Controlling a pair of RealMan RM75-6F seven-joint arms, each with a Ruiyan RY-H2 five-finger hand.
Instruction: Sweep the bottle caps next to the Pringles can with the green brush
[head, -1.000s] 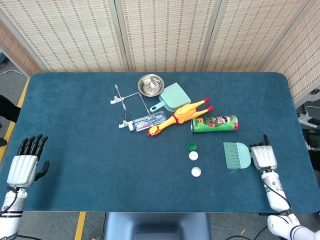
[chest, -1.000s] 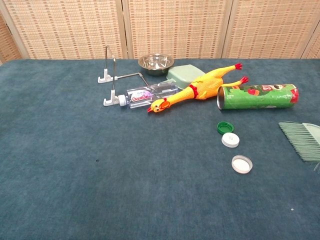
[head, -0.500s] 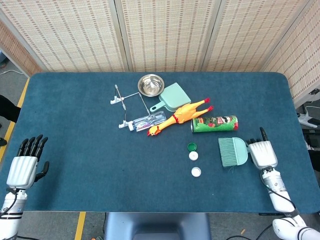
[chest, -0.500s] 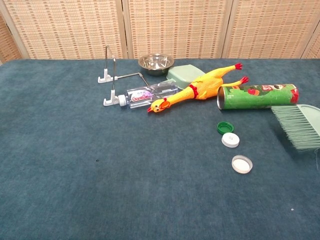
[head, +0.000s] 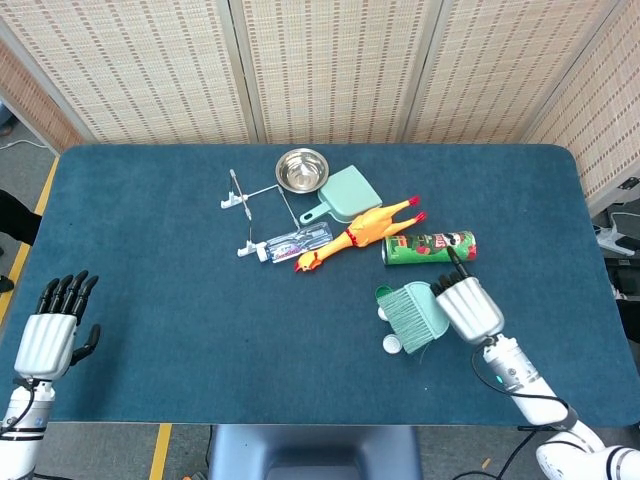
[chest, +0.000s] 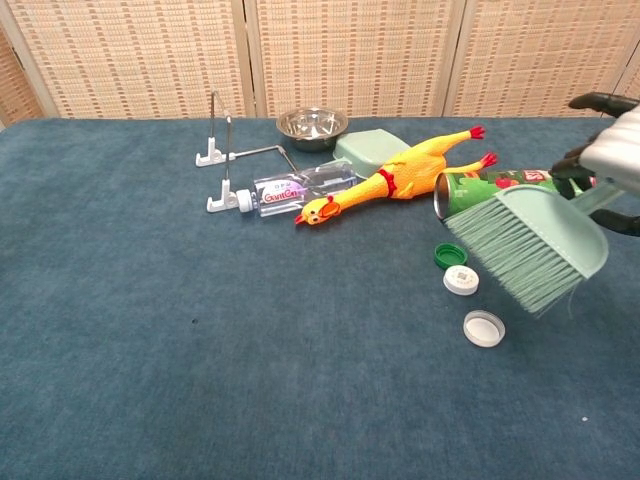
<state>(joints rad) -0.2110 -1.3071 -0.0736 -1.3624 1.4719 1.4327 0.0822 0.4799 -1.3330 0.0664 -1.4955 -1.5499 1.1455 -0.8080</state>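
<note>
Far left, near edge, the left hand (head: 47, 338) is resting with its fingers spread and nothing in it, well apart from everything. Toward the middle, a wire stand (head: 240, 197), a steel bowl (head: 301, 170) and a green dustpan (head: 345, 194) are sitting at the far side, with a plastic bottle (head: 292, 243) and a rubber chicken (head: 362, 232) lying just nearer. Right of the chicken the Pringles can (head: 430, 246) is lying on its side, its open mouth facing left. Just near of it the bottle caps (chest: 460, 280) are lying in a short row, one green, two white. The green brush (head: 414, 314) is hanging right over them, bristles pointing left, and the right hand (head: 468, 308) is clamped around its handle, just right of the caps and near the can
</note>
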